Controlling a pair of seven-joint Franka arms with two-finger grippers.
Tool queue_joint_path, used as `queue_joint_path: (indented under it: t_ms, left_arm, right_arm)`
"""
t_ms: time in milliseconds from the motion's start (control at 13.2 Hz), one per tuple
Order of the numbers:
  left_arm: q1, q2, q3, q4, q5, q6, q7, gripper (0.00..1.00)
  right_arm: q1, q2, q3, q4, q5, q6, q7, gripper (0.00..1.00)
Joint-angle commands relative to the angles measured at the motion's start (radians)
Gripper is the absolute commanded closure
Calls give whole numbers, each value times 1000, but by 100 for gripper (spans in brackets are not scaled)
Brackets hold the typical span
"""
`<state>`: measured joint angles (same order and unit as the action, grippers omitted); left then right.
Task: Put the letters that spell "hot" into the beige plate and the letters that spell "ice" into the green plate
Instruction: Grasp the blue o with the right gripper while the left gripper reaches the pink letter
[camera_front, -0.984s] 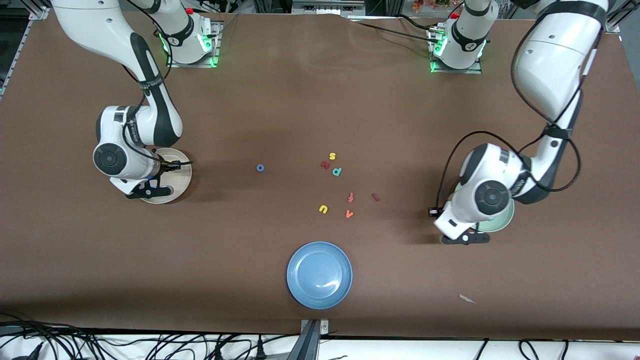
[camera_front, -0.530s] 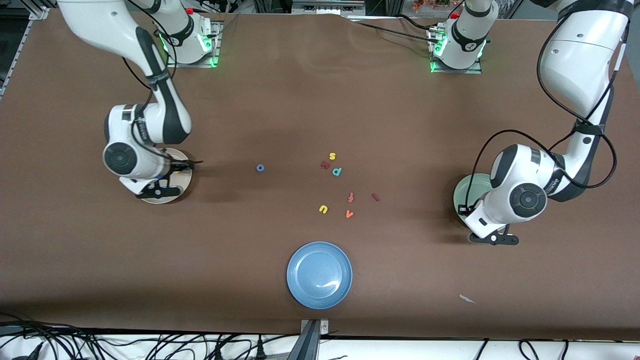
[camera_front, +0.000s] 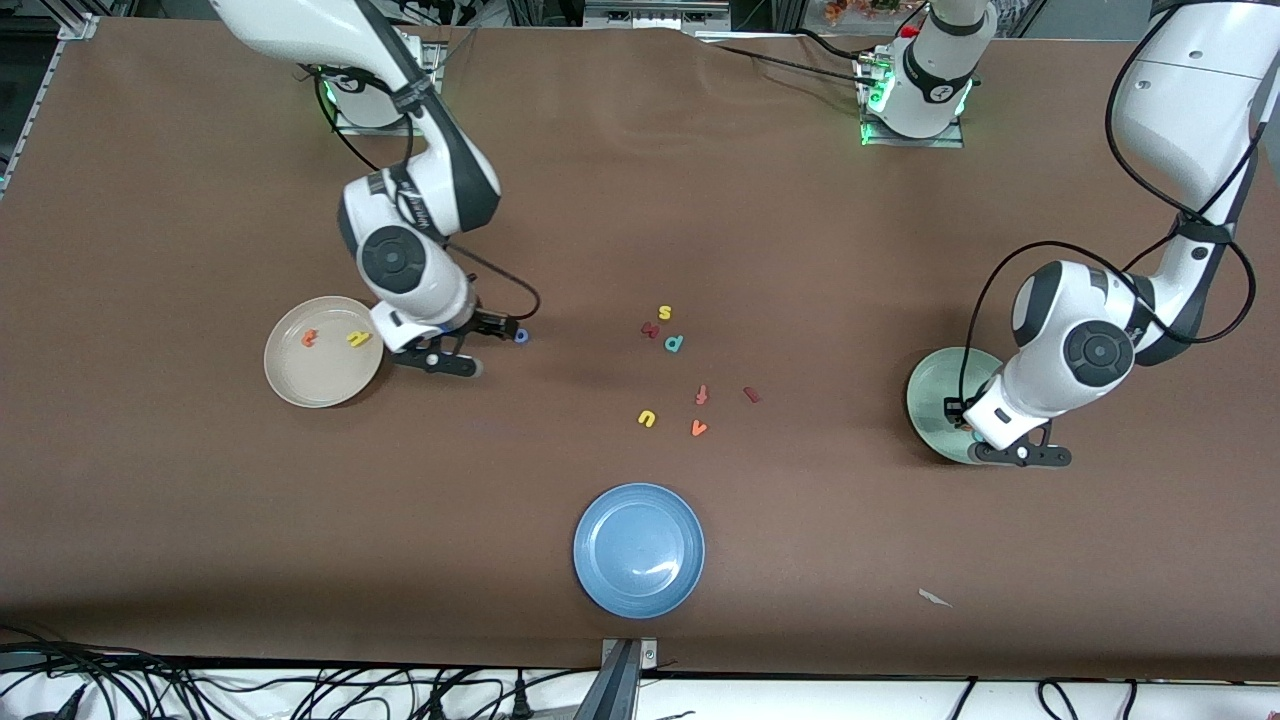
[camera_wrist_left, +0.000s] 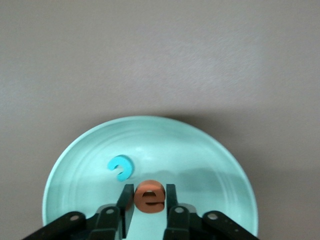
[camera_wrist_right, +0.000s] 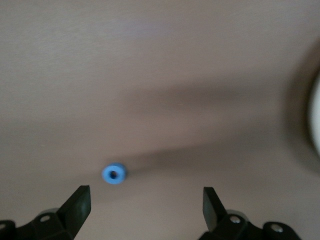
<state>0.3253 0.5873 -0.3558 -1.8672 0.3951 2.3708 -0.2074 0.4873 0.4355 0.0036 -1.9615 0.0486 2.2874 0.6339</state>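
Two letters outstanding at the green plate's end, one at the beige plate's

The orange e (camera_wrist_left: 149, 196) may cling between the left end effector's (camera_wrist_left: 148, 206) closed-in fingers over the green plate (camera_wrist_left: 210, 150); the blue o (camera_wrist_right: 114, 174) may be nudged by the wide-open right end effector (camera_wrist_right: 146, 205)

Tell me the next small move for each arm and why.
Probably the right gripper, open over the table beside the beige plate, should lower around the blue o; the orange t and yellow h already lie in that plate. The left gripper holds the orange e over the green plate and should release it beside the teal c.
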Motion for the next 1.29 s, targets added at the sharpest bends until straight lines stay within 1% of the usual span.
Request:
queue_joint_path:
  t_ms: [0, 76, 227, 530, 681, 832, 1059, 1211]
  left_arm:
    - [6, -43, -14, -32, 34, -5, 0, 0]
    - [-2, -49, -20, -12, 34, -63, -1, 0]
    - [-8, -49, -75, 25, 19, -149, -45, 0]
    - [-18, -40, -158, 19, 16, -159, -243, 0]
    - [-52, -29, -189, 14, 16, -159, -395, 0]
    - [-132, -17, -192, 19, 10, -159, -574, 0]
    - [-204, 6, -190, 23, -57, -145, -711, 0]
    - [-236, 35, -190, 49, -71, -136, -800, 0]
  right_arm:
    - [39, 46, -2, -10, 10, 79, 24, 1]
    - [50, 55, -2, -13, 7, 98, 23, 1]
    - [59, 63, -2, -42, 7, 156, 24, 1]
    - [63, 71, -2, -86, 7, 230, 24, 5]
    - [66, 71, -2, -94, 7, 242, 24, 10]
    - [65, 71, -2, -96, 7, 242, 24, 24]
    - [65, 75, -2, -96, 10, 245, 24, 27]
    - [68, 81, -2, -96, 10, 250, 24, 27]
